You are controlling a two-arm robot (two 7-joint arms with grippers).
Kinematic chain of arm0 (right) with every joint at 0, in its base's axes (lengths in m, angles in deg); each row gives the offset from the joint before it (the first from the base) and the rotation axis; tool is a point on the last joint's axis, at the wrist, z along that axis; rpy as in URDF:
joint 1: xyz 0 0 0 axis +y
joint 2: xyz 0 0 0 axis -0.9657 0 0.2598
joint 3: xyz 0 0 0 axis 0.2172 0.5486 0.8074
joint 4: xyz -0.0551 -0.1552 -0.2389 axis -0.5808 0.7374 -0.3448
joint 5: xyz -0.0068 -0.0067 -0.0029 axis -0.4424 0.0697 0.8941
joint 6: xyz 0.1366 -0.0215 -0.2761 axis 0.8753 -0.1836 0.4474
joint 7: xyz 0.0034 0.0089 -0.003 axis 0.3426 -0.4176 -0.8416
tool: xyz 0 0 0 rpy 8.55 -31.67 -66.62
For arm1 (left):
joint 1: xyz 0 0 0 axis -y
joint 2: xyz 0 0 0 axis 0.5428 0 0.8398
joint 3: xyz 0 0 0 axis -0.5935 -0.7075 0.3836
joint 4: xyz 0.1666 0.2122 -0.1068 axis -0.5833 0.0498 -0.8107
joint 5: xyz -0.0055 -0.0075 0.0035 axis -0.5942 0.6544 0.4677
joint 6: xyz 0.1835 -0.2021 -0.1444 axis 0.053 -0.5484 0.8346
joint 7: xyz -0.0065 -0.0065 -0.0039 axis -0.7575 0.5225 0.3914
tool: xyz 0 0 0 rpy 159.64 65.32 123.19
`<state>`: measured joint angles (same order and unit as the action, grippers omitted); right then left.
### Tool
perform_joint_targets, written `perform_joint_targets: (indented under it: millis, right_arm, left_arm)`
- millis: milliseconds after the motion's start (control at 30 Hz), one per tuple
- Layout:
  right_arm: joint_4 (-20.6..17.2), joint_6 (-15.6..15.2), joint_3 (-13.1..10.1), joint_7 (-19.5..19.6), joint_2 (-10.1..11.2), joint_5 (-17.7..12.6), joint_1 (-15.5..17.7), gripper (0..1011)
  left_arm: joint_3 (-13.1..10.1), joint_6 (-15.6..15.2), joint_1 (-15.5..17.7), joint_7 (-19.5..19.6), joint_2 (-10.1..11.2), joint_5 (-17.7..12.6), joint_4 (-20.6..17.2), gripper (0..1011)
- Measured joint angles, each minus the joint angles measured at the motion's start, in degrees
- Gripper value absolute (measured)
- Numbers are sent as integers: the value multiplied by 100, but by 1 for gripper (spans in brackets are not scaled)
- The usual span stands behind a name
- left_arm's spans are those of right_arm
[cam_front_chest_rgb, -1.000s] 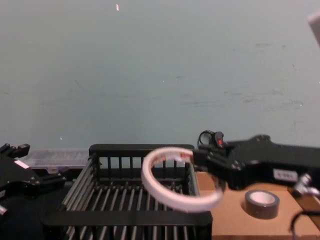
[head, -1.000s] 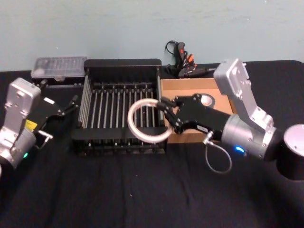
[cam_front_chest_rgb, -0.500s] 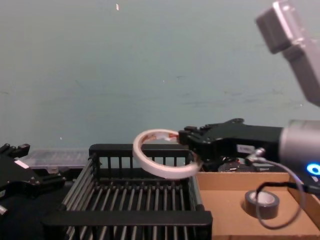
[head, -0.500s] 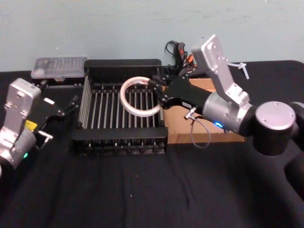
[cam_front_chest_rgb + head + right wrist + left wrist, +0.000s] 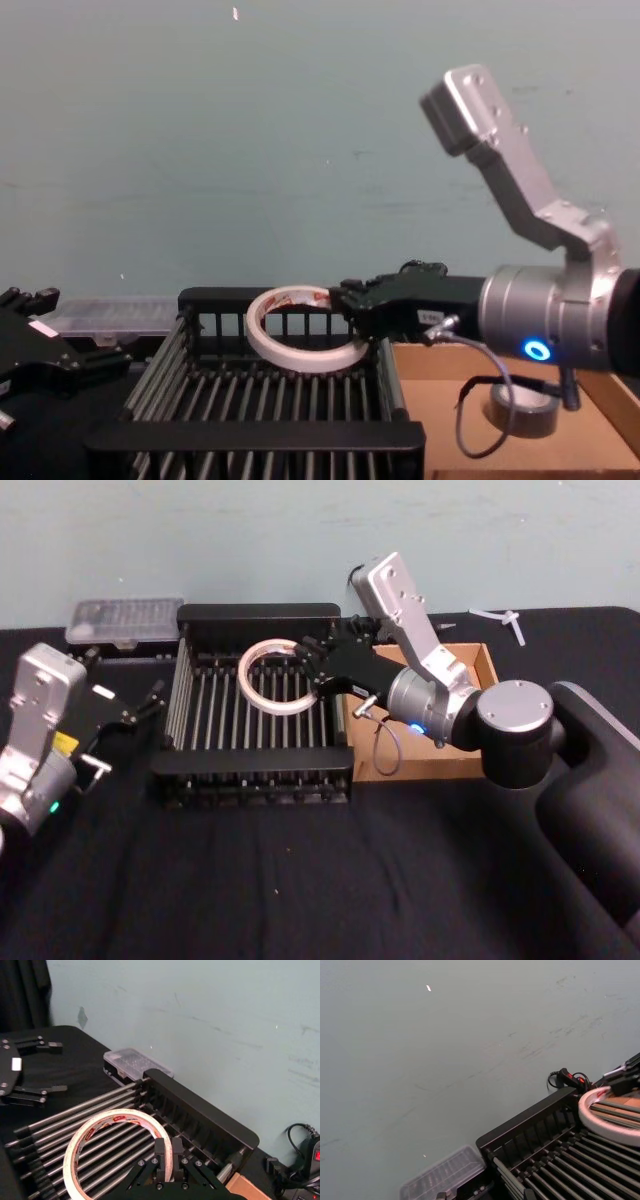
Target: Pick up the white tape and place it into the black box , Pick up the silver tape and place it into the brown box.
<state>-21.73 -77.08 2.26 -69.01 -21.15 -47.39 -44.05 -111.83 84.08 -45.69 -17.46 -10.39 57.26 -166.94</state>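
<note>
While my left gripper (image 5: 150, 702) sits idle with jaws spread, my right gripper (image 5: 312, 672) pinches the white tape (image 5: 271, 677) above the black box (image 5: 258, 613).

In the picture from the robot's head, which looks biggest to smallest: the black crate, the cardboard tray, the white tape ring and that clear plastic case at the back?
1. The black box.
2. The brown box, though the right arm hides much of it, so its full extent is unsure.
3. The clear plastic case and the white tape, held by the right gripper, look too alike to rank.
</note>
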Motion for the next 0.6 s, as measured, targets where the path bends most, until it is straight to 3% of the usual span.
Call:
perform_joint_targets:
  millis: [300,600]
  right_arm:
    - [457,13,-2,64,-228,213,-111,91]
    - [520,-6,-53,52,-280,357,-91,91]
  left_arm:
    - [0,0,0,0,0,0,0,1001]
    - [0,0,0,0,0,0,0,1001]
